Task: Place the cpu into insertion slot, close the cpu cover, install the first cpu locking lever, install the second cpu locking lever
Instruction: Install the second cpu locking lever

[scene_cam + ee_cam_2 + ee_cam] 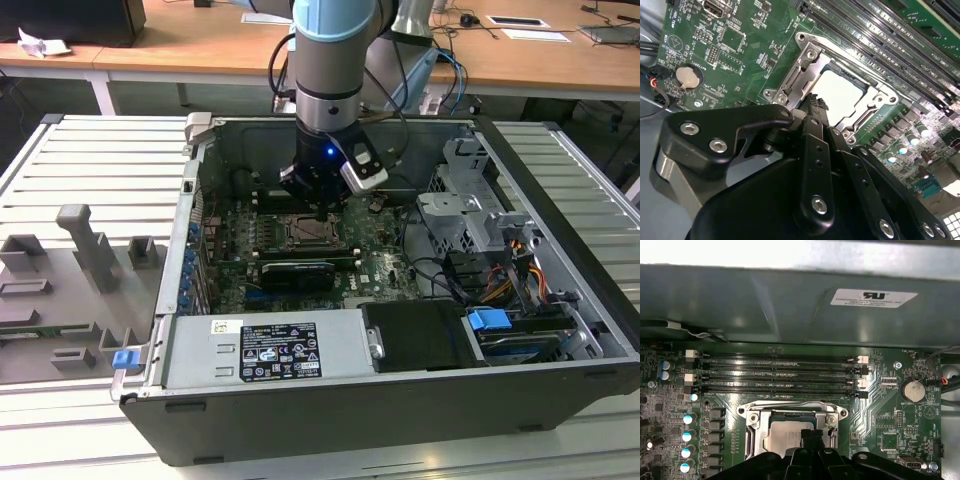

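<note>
The cpu [840,95] is seated in the socket, framed by the cpu cover [802,70]. The gripper [318,208] is positioned directly above it. Memory slots [777,375] are found beside the socket, between it and the case wall [790,305].

Exterior view high, wide; both wrist views close over socket [792,432]

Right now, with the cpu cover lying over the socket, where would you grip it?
Probably by its thin outer rim, coming from straight above: the cpu cover lies flat, framing the cpu, so its broad face offers no hold.
</note>
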Tool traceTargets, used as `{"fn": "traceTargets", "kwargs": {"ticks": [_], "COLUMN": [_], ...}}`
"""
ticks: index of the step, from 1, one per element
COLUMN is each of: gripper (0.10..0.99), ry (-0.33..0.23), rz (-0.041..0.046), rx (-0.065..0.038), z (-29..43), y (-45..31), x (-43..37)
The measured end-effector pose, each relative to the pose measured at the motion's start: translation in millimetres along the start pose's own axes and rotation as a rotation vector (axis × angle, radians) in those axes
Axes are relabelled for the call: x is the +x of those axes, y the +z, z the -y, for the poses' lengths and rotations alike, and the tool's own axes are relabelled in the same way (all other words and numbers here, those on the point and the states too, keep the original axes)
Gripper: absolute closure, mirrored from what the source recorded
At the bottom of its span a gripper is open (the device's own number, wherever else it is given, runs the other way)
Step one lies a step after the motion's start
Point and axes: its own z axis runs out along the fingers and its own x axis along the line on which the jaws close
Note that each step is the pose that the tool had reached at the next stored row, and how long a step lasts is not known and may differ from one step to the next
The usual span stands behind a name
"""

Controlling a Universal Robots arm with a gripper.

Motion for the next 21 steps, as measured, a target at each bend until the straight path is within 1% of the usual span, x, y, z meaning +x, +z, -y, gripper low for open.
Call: {"fn": "traceTargets", "kwargs": {"ticks": [3,8,10,12,15,16,17,21], "gripper": [0.980,0.980,0.980,0.980,0.980,0.980,0.980,0.980], "ry": [0.000,0.000,0.000,0.000,0.000,0.000,0.000,0.000], "rz": [-0.0001,0.0000,0.0000,0.0000,0.0001,0.0000,0.0000,0.0000], "rx": [0.000,0.000,0.000,0.000,0.000,0.000,0.000,0.000], "z": [1.5,7.5,8.1,8.1,8.0,8.5,9.5,17.3], "y": [-0.1,-0.5,-0.9,-2.9,-8.5,-8.5,-8.6,-9.7], "x": [0.1,0.2,0.3,0.2,-0.1,-0.1,0.0,0.4]}}
